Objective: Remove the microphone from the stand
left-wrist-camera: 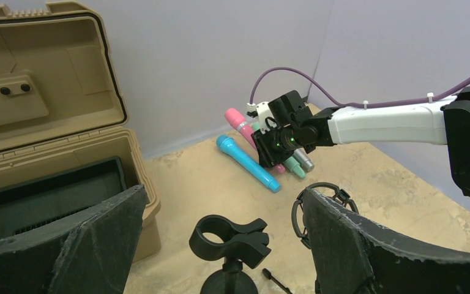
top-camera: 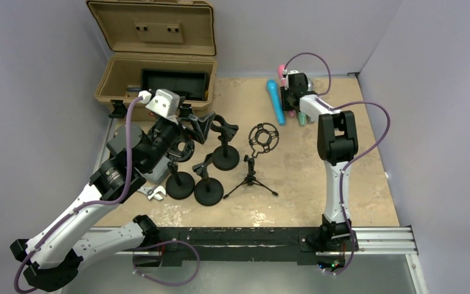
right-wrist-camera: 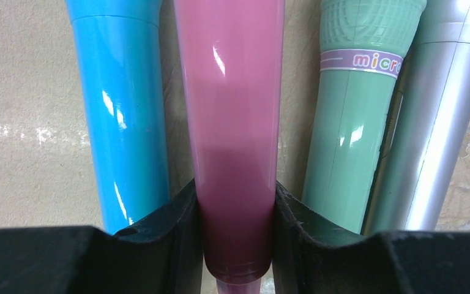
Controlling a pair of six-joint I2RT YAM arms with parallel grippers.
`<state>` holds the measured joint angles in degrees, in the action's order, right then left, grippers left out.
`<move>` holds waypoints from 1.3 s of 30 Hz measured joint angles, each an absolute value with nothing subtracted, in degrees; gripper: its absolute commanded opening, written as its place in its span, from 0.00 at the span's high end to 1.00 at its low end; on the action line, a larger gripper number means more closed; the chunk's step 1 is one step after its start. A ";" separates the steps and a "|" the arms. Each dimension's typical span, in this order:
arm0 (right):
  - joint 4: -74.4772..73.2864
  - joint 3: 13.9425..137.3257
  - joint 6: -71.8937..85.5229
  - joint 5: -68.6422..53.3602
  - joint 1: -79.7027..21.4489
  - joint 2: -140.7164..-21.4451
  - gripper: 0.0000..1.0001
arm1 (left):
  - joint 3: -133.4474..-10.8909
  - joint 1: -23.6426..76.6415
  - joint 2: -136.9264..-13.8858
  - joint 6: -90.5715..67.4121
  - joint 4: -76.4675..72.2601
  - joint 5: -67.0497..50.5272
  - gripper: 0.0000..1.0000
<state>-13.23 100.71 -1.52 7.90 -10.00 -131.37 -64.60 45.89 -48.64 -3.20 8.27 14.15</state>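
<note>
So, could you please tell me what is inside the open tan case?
A black tray sits inside the tan case. Whatever lies beneath the tray is covered, and the tray's own floor is too dark to judge.

left arm (top-camera: pixel 61 228): white links, black joints | right arm (top-camera: pixel 336 184): same, black upper block | cables (top-camera: pixel 309 54): purple | fingers (left-wrist-camera: pixel 367 245): black, rough-edged

Right wrist view: pink microphone (right-wrist-camera: pixel 235 122) head was cut off at top edge, tail tip at bottom edge. Green microphone (right-wrist-camera: pixel 349 141) beside it: label ran out of sight after "micro". Top view: right gripper (top-camera: pixel 291 98) hid most of the pink microphone.
</note>
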 measured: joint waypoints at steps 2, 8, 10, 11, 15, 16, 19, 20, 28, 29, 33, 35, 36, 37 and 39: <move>-13.23 100.71 -1.50 7.68 -10.00 -131.37 0.69 | -64.60 45.89 -48.64 -3.20 8.27 14.15 0.04; -13.21 100.71 -1.34 6.85 -9.96 -131.37 0.61 | -64.60 45.89 -48.64 -3.20 8.29 14.17 0.04; -13.21 100.71 -1.34 6.76 -9.96 -131.37 0.60 | -64.60 45.89 -48.64 -3.20 8.29 14.15 0.05; -13.21 100.71 -1.34 6.66 -9.96 -131.37 0.60 | -64.60 45.89 -48.64 -3.20 8.29 14.15 0.04; -14.22 101.67 -1.30 6.42 -9.96 -131.37 0.60 | -64.60 45.91 -48.64 -3.20 8.29 14.17 0.04; -14.57 102.15 -1.28 6.39 -9.96 -131.37 0.60 | -64.60 45.91 -48.64 -3.20 8.29 14.15 0.04; -14.98 103.50 -1.10 6.09 -9.96 -131.11 0.60 | -64.60 45.91 -48.64 -3.22 8.29 14.15 0.04; -15.18 103.66 -1.08 5.98 -9.96 -130.76 0.60 | -64.60 45.91 -48.64 -3.22 8.29 14.15 0.04; -21.04 104.18 1.19 6.74 -9.96 -120.81 0.59 | -64.60 45.91 -48.93 -3.36 8.32 14.13 0.04; -20.91 103.13 1.69 6.85 -9.96 -117.64 0.57 | -64.60 45.93 -48.97 -3.36 8.34 14.13 0.05; -16.75 90.41 3.64 5.76 -10.09 -96.16 0.46 | -64.60 46.13 -49.01 -3.36 8.43 14.17 0.05; -13.93 84.66 4.47 4.43 -10.13 -84.62 0.41 | -64.60 46.26 -48.95 -3.36 8.43 14.17 0.05; -11.75 81.62 4.99 3.75 -10.17 -77.89 0.36 | -64.60 46.33 -48.88 -3.36 8.43 14.17 0.05; -9.65 79.05 5.43 3.18 -10.17 -71.46 0.32 | -64.60 46.35 -48.75 -3.36 8.43 14.20 0.05; -5.30 74.87 6.22 2.15 -10.22 -59.42 0.20 | -64.60 46.52 -48.34 -3.38 8.40 14.22 0.05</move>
<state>-5.30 74.87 6.22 2.15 -10.22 -59.42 -64.60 46.52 -48.34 -3.38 8.40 14.22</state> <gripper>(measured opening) 0.659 0.955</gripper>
